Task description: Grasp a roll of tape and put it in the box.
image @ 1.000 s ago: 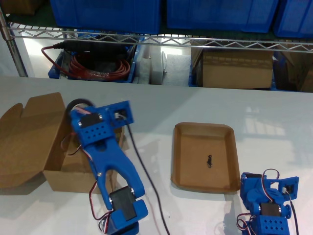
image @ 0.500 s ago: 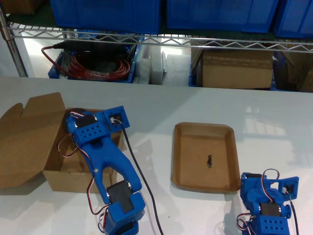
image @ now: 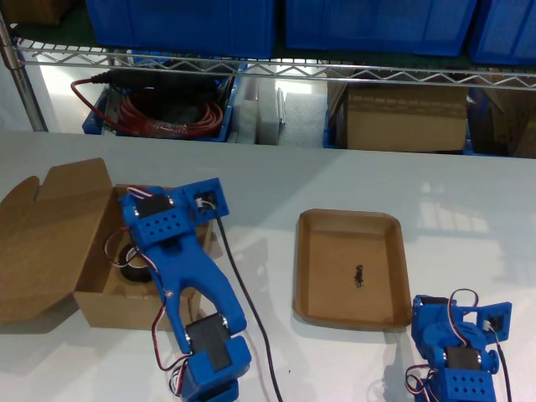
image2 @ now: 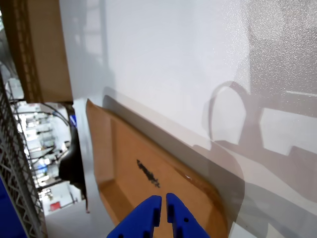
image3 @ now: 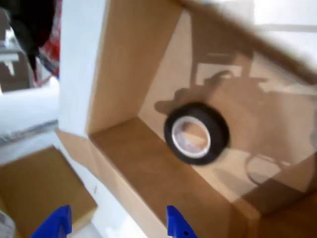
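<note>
The tape [image: 132, 260] lies inside the box [image: 94, 303]. My second gripper [image3: 116, 223] hangs above the box with its jaws released. Beside the tray [image: 309, 310], my first gripper [image2: 162, 212] has its jaws clenched, empty.

- Glaring brightly off the white table [image: 469, 184] in the exterior view, with pale window-like patches washing out the surface beside the shallow tray [image: 352, 268].
- Casting soft grey arm shadows across the tabletop in the first wrist view, edges staying fairly crisp.
- Blurring heavily in the second wrist view, smearing the roll of tape [image3: 196, 133] and the box [image3: 124, 69] walls; possibly motion blur.
- Overexposing the shelf [image: 251, 71] gap behind, bleaching detail.
</note>
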{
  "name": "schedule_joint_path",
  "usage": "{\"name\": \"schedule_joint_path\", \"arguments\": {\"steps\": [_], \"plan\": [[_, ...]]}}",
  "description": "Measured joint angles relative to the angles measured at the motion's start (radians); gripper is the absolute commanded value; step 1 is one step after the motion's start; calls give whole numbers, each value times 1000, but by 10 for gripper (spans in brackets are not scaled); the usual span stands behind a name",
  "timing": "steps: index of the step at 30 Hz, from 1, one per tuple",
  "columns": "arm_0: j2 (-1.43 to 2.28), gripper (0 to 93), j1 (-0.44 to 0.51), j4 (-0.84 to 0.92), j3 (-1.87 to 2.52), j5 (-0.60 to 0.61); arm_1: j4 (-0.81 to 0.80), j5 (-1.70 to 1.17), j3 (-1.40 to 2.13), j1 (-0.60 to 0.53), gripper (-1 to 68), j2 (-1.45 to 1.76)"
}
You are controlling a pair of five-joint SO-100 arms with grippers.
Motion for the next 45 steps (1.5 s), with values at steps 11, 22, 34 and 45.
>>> {"name": "schedule_joint_path", "arguments": {"steps": [11,22,34,45], "plan": [[565,0,402,-293,603,-187,0,0,0,0,3,0],[1339,0,494,-341,1402,-341,0,0,0,0,3,0],[1394,0,494,-253,1402,-337,0,0,0,0,3,0],[1394,0,494,-253,1402,-337,0,0,0,0,3,0]]}}
